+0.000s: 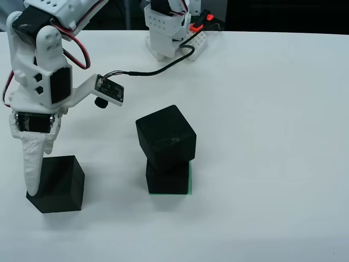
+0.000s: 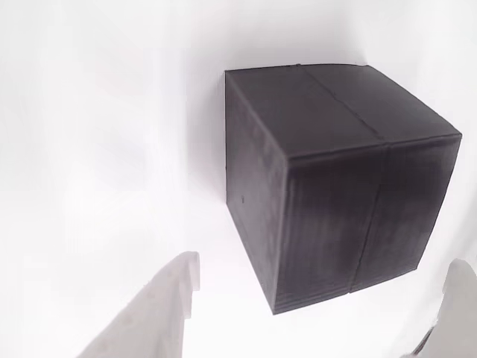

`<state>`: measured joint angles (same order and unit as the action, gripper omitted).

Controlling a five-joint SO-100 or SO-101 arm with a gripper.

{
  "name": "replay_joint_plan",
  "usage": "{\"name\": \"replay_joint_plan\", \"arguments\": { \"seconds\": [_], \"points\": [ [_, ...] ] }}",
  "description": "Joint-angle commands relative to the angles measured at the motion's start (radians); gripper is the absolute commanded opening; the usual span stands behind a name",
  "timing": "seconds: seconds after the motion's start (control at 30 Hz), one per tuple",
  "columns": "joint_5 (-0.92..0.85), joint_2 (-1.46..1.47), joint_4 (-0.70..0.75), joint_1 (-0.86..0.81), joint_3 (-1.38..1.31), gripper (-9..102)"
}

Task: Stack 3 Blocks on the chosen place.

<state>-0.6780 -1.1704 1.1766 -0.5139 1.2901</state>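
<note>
The white table (image 1: 272, 109) is carrying a two-block stack: the upper black cube (image 1: 166, 135) is sitting twisted on the lower black cube (image 1: 168, 177), which is covering the green square patch (image 1: 190, 177). The third black cube (image 1: 60, 183) is lying well apart at the left of the overhead view. The gripper (image 2: 317, 313), fingers spread, is straddling it, not yet pinching. One placement is remaining.

The arm (image 1: 41, 65) is white printed plastic with black servo blocks, red and black wires, and a small green-black circuit board (image 1: 110, 89) on a bracket. Its gripper (image 1: 34, 164) ends in pale tapered fingers (image 1: 32, 158).
</note>
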Motion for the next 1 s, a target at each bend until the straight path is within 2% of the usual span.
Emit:
{"name": "replay_joint_plan", "arguments": {
  "seconds": [0.0, 0.4, 0.73, 0.97],
  "points": [
    [0.021, 0.011, -0.017, 0.017, -0.06, 41],
    [0.054, 0.087, -0.017, 0.074, -0.1, 41],
    [0.061, 0.117, -0.021, 0.084, -0.094, 28],
    [0.061, 0.026, 0.02, 0.075, -0.072, 25]
  ]
}}
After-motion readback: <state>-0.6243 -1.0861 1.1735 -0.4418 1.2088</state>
